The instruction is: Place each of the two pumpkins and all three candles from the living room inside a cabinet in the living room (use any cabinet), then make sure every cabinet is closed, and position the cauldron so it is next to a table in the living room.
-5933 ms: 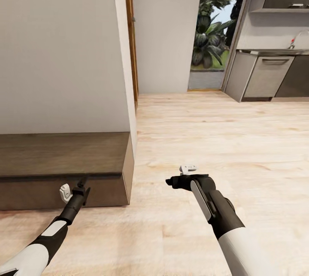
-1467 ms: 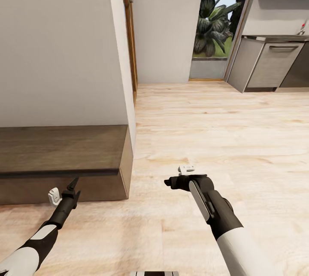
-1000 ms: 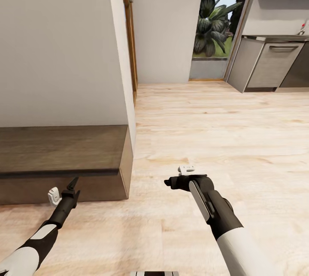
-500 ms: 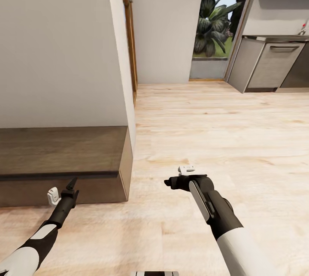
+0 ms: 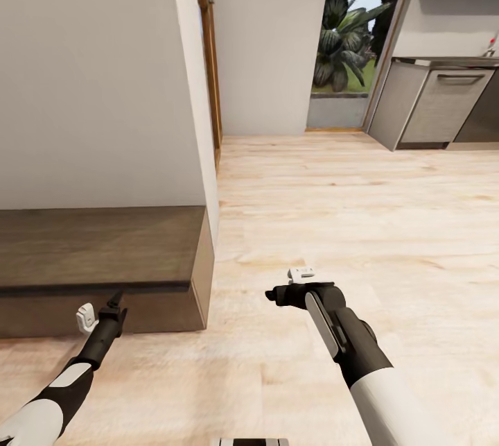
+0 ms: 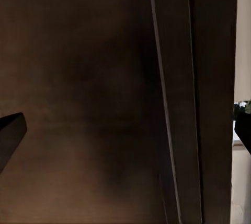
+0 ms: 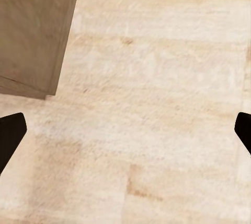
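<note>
- The left gripper (image 5: pixel 111 305) hangs just in front of the cabinet's front face, near its right end, with its fingers spread wide and nothing between them; in the left wrist view the two dark fingertips sit at opposite edges with the dark wood panel between.
- The right gripper (image 5: pixel 274 295) hovers over bare floor, well apart from the cabinet, also wide apart and empty; its fingertips (image 7: pixel 11 135) frame pale planks and a corner of the cabinet.
- The cabinet (image 5: pixel 104 245) is a long, low, dark brown unit set against the white wall (image 5: pixel 97 71), its right end at the wall's corner beside a wooden door frame (image 5: pixel 208 50). Its flat top is bare here.
- In the left wrist view a thin pale seam (image 6: pixel 163 98) runs down the dark front, most likely the edge between a door panel and the frame.
- Handling, as a judgement: the doors are stiff, flat wood with no handle, so there is nothing to pinch. A fingertip hooked into the seam or behind the door's free edge looks like the only purchase; the smooth face may let a finger slide off.
- The door should swing lightly once started, but a low panel means that the arm works close to the floor (image 5: pixel 333 210).
- Beyond lie a garden opening (image 5: pixel 343 37) and grey kitchen cupboards (image 5: pixel 436 113).
</note>
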You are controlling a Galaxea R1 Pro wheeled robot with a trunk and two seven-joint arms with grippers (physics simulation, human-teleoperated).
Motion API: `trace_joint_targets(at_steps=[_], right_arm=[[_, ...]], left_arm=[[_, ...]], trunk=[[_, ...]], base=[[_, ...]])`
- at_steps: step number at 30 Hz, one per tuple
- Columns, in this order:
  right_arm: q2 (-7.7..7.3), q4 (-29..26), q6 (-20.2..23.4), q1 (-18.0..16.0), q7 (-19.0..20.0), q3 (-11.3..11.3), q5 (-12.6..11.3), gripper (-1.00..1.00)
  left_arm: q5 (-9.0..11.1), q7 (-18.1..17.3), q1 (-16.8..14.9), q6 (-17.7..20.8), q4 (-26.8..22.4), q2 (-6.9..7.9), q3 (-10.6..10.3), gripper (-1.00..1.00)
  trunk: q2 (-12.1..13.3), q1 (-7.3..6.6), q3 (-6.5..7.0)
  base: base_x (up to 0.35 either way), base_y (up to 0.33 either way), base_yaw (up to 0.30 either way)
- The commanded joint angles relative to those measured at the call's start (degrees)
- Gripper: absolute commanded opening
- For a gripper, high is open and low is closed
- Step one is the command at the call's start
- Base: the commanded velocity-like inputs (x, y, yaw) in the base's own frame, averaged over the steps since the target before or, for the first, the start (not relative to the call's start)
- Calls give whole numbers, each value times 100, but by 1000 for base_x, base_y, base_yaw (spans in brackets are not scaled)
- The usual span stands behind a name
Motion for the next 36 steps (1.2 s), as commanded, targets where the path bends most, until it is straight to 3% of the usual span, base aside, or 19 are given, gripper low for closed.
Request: trace_joint_targets(at_steps=[1,15,19,21,36], right_arm=[[0,-5,25,-2,9,-2,-2,100],[0,-5,25,-4,11,-2,-3,100],[0,-5,25,-3,9,-2,-2,100],[0,-5,25,-2,10,-2,-3,100],[0,-5,25,-1,10,-2,-3,100]], left_arm=[[61,-21,-3,60,6,2,-9,100],[71,-16,-3,57,3,2,2,100],[72,-16,-3,55,3,2,136,100],[65,-16,-3,58,4,2,320,100],[47,13,-3,68,15,2,367,100]], trunk=[[-2,1,-5],[-2,1,-5],[-2,1,-5],[-2,1,-5],[-2,1,-5]], base=[[199,0,0],[29,0,0],[0,0,0],[0,0,0],[0,0,0]])
